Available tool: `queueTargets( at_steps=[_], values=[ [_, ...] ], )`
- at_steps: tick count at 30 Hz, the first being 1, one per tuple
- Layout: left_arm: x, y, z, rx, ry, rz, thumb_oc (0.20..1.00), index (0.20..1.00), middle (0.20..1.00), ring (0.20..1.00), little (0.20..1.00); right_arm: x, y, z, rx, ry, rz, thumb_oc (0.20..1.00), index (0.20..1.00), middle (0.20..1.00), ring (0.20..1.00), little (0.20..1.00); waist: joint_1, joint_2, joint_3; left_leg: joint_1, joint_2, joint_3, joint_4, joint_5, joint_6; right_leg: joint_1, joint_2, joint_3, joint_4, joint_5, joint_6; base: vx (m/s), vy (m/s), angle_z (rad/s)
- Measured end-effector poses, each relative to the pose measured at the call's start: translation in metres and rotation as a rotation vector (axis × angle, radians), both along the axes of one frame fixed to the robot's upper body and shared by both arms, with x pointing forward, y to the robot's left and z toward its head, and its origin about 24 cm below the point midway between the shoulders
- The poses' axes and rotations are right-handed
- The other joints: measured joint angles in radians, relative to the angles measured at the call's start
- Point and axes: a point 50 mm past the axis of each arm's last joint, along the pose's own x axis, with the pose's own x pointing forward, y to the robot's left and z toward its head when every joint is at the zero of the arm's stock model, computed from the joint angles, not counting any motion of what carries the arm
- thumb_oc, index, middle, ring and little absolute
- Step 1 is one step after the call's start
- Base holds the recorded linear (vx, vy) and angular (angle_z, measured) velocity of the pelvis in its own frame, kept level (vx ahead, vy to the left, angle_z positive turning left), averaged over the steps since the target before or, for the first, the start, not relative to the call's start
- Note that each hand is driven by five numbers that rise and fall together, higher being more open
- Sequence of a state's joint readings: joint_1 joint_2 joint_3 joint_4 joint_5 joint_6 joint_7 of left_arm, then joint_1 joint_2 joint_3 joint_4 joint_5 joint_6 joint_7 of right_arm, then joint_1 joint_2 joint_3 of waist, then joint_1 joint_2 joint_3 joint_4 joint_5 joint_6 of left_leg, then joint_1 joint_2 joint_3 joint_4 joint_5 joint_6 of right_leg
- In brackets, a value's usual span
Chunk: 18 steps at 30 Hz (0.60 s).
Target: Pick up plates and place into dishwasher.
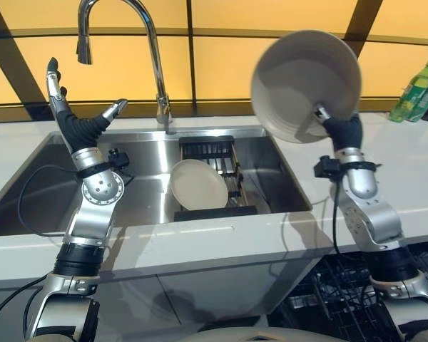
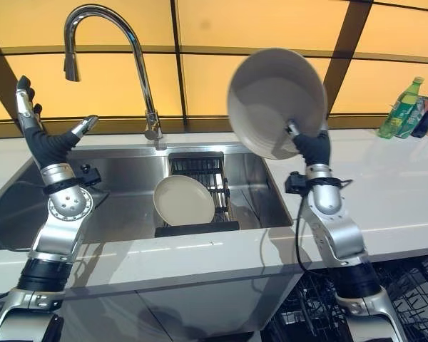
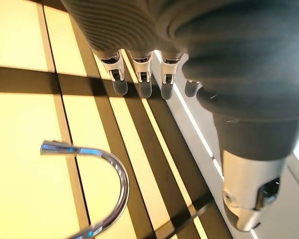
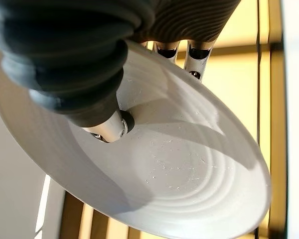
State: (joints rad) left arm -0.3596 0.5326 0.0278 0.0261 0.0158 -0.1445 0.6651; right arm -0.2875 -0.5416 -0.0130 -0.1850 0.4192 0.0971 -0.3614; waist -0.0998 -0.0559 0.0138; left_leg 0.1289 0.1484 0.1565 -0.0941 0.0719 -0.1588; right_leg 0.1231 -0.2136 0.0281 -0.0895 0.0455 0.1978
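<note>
Holding a plate [image 1: 299, 78] pinched at its rim, upper right of frame, the right robot hand [image 1: 342, 130] should tilt it edge-down toward the dishwasher rack [image 1: 342, 299], lower right. A second plate [image 1: 198, 184] leans in the sink [image 1: 271, 171], centre. Left robot hand [image 1: 75, 117] raised, fingers spread, empty.

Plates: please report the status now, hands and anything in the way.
Right hand pinching raised plate. Left hand open, idle over sink. Second plate leaning in sink rack. Faucet near the left hand.
</note>
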Motion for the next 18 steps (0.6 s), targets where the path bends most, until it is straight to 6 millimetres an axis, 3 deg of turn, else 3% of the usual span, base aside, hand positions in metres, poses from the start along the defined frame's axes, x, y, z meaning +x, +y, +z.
queueTargets(
  at_steps=[7, 9, 13, 18],
  values=[
    [-0.007, 0.019, 0.001, 0.053, 0.030, 0.042, 1.000, 1.000, 1.000, 1.000, 1.000, -0.036, -0.068, -0.006, -0.046, -0.001, -0.290, 0.200, 0.200, 0.200, 0.200, 0.200, -0.088, 0.001, 0.030, 0.021, -0.003, 0.065, 0.000, -0.018, -0.001, -0.026, 0.000, 0.071, 0.002, 0.012, 0.005, 0.00, 0.071, -0.27],
    [-0.007, 0.019, 0.001, 0.060, 0.036, 0.038, 1.000, 1.000, 1.000, 1.000, 1.000, -0.045, -0.081, -0.007, -0.053, -0.001, -0.342, 0.200, 0.200, 0.200, 0.200, 0.200, -0.132, -0.001, 0.035, 0.030, -0.004, 0.081, -0.001, -0.024, -0.001, -0.031, -0.001, 0.087, 0.002, 0.012, 0.006, 0.02, 0.066, -0.28],
    [-0.007, 0.021, 0.000, 0.074, 0.046, 0.038, 1.000, 1.000, 1.000, 1.000, 1.000, -0.063, -0.104, -0.010, -0.101, 0.026, -0.443, 0.200, 0.200, 0.200, 0.200, 0.200, -0.180, 0.002, 0.052, 0.041, -0.013, 0.105, -0.001, -0.038, 0.002, -0.067, 0.002, 0.127, 0.031, 0.012, 0.008, -0.02, 0.054, -0.35],
    [-0.005, 0.027, -0.005, 0.088, 0.083, 0.061, 1.000, 1.000, 1.000, 1.000, 1.000, -0.085, -0.129, -0.029, -0.137, 0.136, -0.535, 0.200, 0.200, 0.200, 0.200, 0.200, -0.218, -0.004, 0.068, 0.060, -0.028, 0.164, -0.001, -0.054, 0.008, -0.143, 0.004, 0.115, 0.099, 0.022, 0.009, -0.11, -0.023, -0.48]
  ],
)
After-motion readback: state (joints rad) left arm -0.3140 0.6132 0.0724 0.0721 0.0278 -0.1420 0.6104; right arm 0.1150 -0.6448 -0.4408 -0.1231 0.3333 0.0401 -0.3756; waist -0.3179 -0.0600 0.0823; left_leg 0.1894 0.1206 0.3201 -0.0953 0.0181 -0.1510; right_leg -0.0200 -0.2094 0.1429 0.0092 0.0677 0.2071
